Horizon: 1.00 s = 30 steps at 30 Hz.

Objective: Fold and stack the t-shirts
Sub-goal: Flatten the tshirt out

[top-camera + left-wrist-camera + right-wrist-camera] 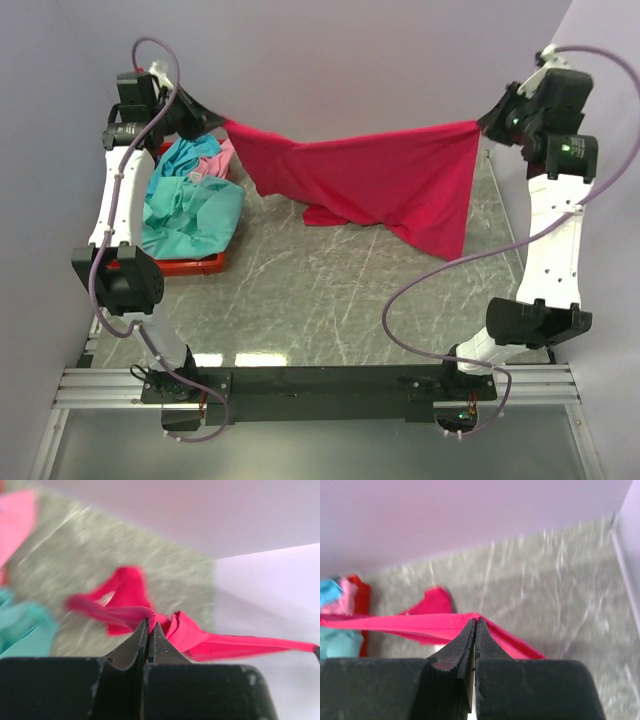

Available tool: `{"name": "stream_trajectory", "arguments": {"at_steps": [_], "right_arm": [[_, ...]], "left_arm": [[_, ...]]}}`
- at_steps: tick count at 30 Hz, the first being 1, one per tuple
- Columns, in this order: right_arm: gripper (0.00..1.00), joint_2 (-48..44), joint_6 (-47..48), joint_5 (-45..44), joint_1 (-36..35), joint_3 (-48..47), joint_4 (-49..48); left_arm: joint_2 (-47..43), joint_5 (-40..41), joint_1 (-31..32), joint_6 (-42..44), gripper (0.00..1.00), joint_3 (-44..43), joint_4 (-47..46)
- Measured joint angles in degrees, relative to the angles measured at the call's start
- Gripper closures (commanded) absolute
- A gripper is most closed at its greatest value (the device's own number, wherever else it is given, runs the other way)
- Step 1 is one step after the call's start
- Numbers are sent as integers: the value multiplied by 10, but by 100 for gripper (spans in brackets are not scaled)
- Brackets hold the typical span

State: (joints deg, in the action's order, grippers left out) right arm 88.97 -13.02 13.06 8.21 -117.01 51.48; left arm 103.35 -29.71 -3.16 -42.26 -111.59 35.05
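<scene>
Magenta-red t-shirt point(380, 175), one, hangs stretched right of the one red bin point(190, 265), its lower folds on the bench point(330, 300); left hand point(222, 122) and right hand point(481, 126) each pinch a top corner; one teal t-shirt point(190, 210) and one pink t-shirt point(224, 155) lie in the bin.

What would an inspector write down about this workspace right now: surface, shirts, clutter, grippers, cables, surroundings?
Surface: grey marbled table.
Job's things: red shirt hangs stretched between both arms, its lower folds reaching the table; teal shirt and pink shirt lie heaped over the bin.
Clutter: red bin at the left, under the heap.
Grippers: left gripper and right gripper are both shut on the red shirt's top edge.
Cables: purple cables loop loosely beside each arm.
Surroundings: plain lilac walls; nothing else seen.
</scene>
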Motion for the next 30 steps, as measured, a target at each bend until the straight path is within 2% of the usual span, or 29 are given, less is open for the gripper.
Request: {"name": "stream_trajectory", "arguments": {"at_steps": [4, 10, 14, 20, 25, 30], "right_arm": [[100, 4, 0, 8, 7, -63, -11], [100, -41, 0, 11, 14, -42, -32], [100, -114, 5, -1, 15, -2, -49], [100, -222, 23, -30, 16, 6, -80], [100, -307, 38, -55, 16, 28, -113], [100, -362, 51, -78, 17, 30, -142]], "left_arm": [[2, -51, -3, -51, 99, -28, -73], [-12, -95, -4, -96, 99, -38, -125], [-69, -115, -4, -109, 99, -6, -148], [-171, -130, -4, -112, 99, -3, -169], [-235, -137, -4, -115, 99, -42, -182], [-257, -141, -4, -128, 99, -97, -199]]}}
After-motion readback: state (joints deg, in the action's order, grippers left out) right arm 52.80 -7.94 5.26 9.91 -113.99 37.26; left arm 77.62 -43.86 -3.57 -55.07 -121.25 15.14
